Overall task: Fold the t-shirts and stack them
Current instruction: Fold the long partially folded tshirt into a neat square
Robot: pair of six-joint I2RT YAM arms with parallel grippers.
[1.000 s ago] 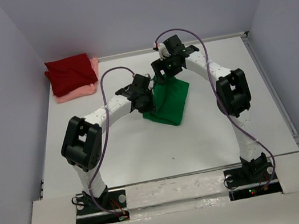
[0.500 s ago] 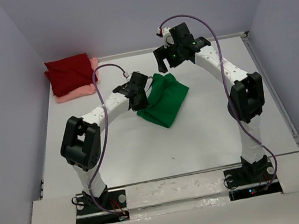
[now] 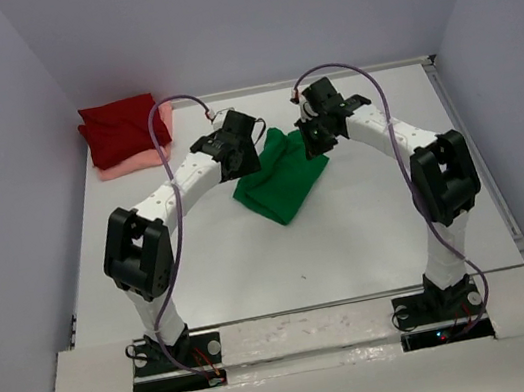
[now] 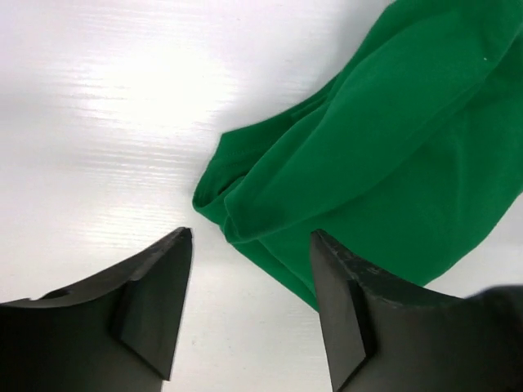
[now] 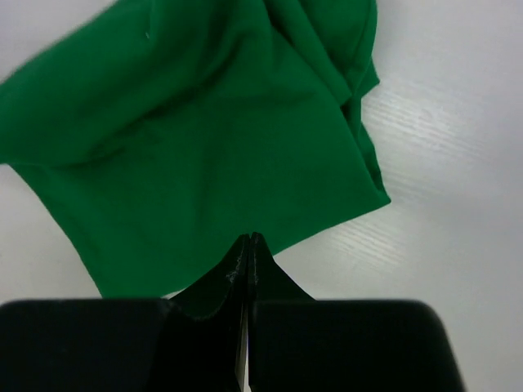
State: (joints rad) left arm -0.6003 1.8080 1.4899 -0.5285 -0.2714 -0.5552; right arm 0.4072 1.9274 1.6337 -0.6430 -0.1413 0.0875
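The bright green t-shirt (image 3: 281, 188) lies folded near the middle of the white table (image 3: 212, 256). My left gripper (image 3: 240, 157) hovers at the shirt's far-left corner, open, with bare table between its fingers (image 4: 163, 286) and the green corner (image 4: 245, 188) just ahead. My right gripper (image 3: 318, 137) is over the shirt's far-right edge, shut, with nothing visible between its tips (image 5: 249, 238); green cloth (image 5: 204, 139) spreads below it. The dark red t-shirt (image 3: 123, 129) rests folded on the salmon pink t-shirt (image 3: 139, 161) in the far-left corner.
Grey walls (image 3: 9, 200) close in the table on the left, back and right. A raised rail (image 3: 474, 159) runs along the table's right edge. Both arm bases (image 3: 174, 359) stand at the near edge.
The left gripper opened, released the green shirt and drew back toward the far left. The right gripper shut and moved toward the near side, over the shirt's far-right edge. The shirt now lies folded and bunched.
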